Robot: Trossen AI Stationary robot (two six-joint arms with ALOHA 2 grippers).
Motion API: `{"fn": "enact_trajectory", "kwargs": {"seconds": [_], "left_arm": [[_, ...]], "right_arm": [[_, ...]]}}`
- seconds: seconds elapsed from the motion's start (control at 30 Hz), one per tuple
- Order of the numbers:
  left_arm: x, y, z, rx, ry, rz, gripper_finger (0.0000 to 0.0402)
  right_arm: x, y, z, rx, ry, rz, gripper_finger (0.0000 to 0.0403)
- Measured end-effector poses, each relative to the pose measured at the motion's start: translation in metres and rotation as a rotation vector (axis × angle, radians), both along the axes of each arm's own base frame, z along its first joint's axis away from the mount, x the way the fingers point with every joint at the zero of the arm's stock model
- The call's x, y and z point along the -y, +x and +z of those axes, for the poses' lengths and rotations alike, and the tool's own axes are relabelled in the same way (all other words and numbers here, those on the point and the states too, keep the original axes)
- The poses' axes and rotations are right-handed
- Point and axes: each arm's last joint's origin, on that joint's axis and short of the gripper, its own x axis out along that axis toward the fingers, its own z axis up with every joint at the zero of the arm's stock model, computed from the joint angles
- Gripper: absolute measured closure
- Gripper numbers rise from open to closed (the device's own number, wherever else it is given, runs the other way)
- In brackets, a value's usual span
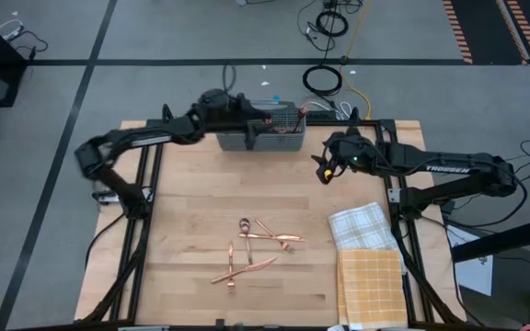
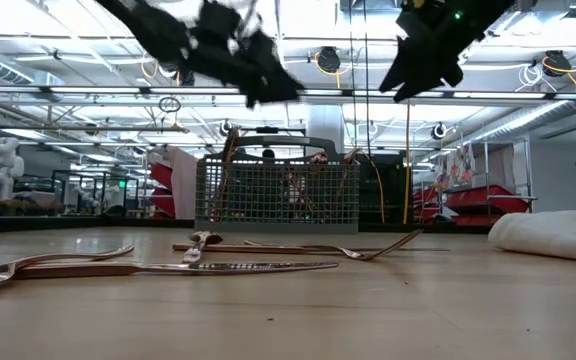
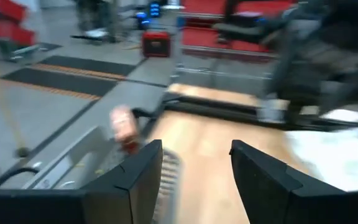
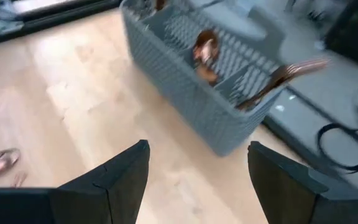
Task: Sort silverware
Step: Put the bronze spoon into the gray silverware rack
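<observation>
Several copper spoons, forks and knives [image 1: 256,241] lie loose on the table's near middle, and they show flat on the wood in the low view [image 2: 198,266]. The grey mesh caddy [image 1: 260,136] stands at the far edge. It holds a few copper pieces, among them a spoon [image 4: 204,50] and a fork [image 4: 291,71] standing in its compartments. My left gripper [image 1: 251,118] hangs open above the caddy [image 3: 73,174], with nothing between its fingers [image 3: 194,149]. My right gripper [image 1: 323,173] is open [image 4: 197,152] and empty, in the air just right of the caddy [image 4: 216,99].
A white checked cloth [image 1: 362,225] and a yellow checked cloth [image 1: 371,285] lie at the table's right near side. The white one shows as a low mound in the low view [image 2: 558,235]. Bare wood lies between the caddy and the loose pieces. Cables run on the floor beyond the far edge.
</observation>
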Motion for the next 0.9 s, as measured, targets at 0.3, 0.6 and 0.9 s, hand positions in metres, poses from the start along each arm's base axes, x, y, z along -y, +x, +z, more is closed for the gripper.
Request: {"fn": "enact_trajectory", "kwargs": {"seconds": [0.3,0.6,0.9], "left_arm": [[0.096,-0.057,0.044,-0.259,-0.046,-0.297,0.0205],[0.163,-0.076,0.008,-0.697,-0.175,-0.427,0.0205],[0.214,-0.059,-0.039,-0.875,0.220,-0.629,0.0205]], "right_arm": [[-0.002,-0.001,-0.024,-0.032,0.061,0.049,0.0147],[-0.007,0.018,-0.044,-0.074,0.138,0.147,0.0147],[-0.023,0.054,-0.071,-0.057,0.190,0.245,0.0147]]}}
